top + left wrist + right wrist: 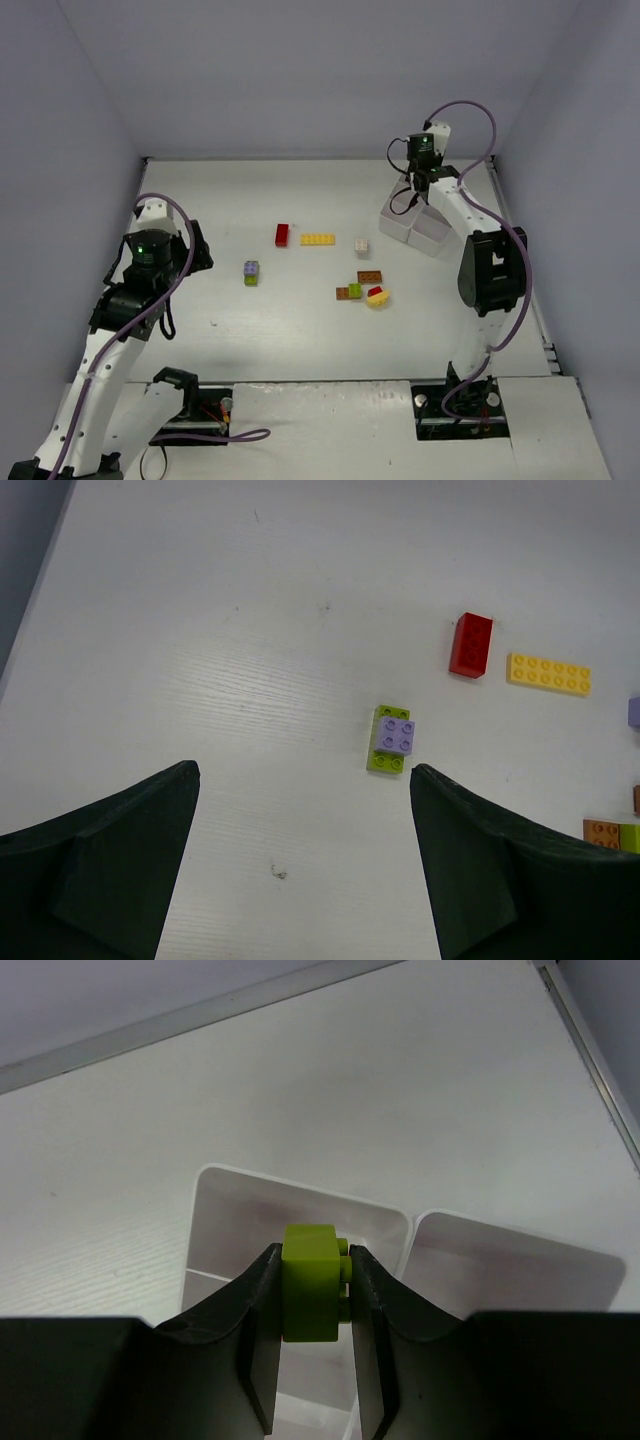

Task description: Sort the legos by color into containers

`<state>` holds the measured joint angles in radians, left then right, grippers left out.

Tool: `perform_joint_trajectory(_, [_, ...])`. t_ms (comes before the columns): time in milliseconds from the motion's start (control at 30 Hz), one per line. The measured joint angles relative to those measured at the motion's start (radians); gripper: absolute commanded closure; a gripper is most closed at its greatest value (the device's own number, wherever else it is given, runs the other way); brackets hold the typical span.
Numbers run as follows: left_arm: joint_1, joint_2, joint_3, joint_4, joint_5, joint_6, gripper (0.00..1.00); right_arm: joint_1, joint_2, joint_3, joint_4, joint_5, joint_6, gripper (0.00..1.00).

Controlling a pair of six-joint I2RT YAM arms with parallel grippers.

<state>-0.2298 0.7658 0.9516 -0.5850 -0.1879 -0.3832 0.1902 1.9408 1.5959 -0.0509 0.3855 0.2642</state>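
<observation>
My right gripper (312, 1290) is shut on a lime green brick (310, 1282), held above a far compartment of the white tray (240, 1192); in the top view this gripper (418, 192) hangs over the tray (432, 236). My left gripper (305, 780) is open and empty above the table, just short of a lavender brick on a lime green one (391, 738). Loose on the table lie a red brick (282, 234), a yellow plate (317, 239), a white brick (361, 245), the lavender-lime pair (251, 272), brown bricks (369, 277), a lime brick (355, 290) and a red-on-yellow pair (378, 296).
The table's back wall runs just behind the tray (200, 1015). A metal rail (540, 300) edges the table on the right. The left arm's purple cable (185, 215) loops beside its wrist.
</observation>
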Motion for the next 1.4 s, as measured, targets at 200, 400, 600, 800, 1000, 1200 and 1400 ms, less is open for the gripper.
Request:
perform_joint_trajectory(200, [0.000, -0.004, -0.001, 0.000, 0.000, 0.000, 0.20, -0.001, 0.026, 0.020, -0.007, -0.002, 0.009, 0.96])
perform_joint_trajectory(400, [0.000, -0.011, -0.018, -0.002, 0.000, 0.000, 0.20, -0.002, 0.042, 0.037, -0.006, -0.005, 0.023, 0.95])
perform_joint_trajectory(600, [0.000, -0.019, -0.019, -0.002, -0.002, 0.000, 0.20, -0.012, 0.061, 0.037, -0.008, -0.010, 0.031, 0.92])
perform_joint_trajectory(800, [0.000, -0.026, -0.019, -0.002, -0.009, 0.000, 0.20, -0.014, 0.063, 0.037, -0.007, -0.013, 0.038, 0.88])
perform_joint_trajectory(1000, [0.000, -0.027, -0.019, -0.002, -0.012, 0.000, 0.20, -0.015, 0.065, 0.037, -0.008, -0.021, 0.050, 0.83])
perform_joint_trajectory(1200, [0.000, -0.029, -0.019, -0.004, -0.013, 0.000, 0.20, -0.022, 0.066, 0.037, -0.008, -0.027, 0.054, 0.78])
perform_joint_trajectory(1400, [0.000, -0.031, -0.019, -0.006, -0.013, 0.000, 0.20, -0.027, 0.066, 0.037, -0.008, -0.027, 0.054, 0.74])
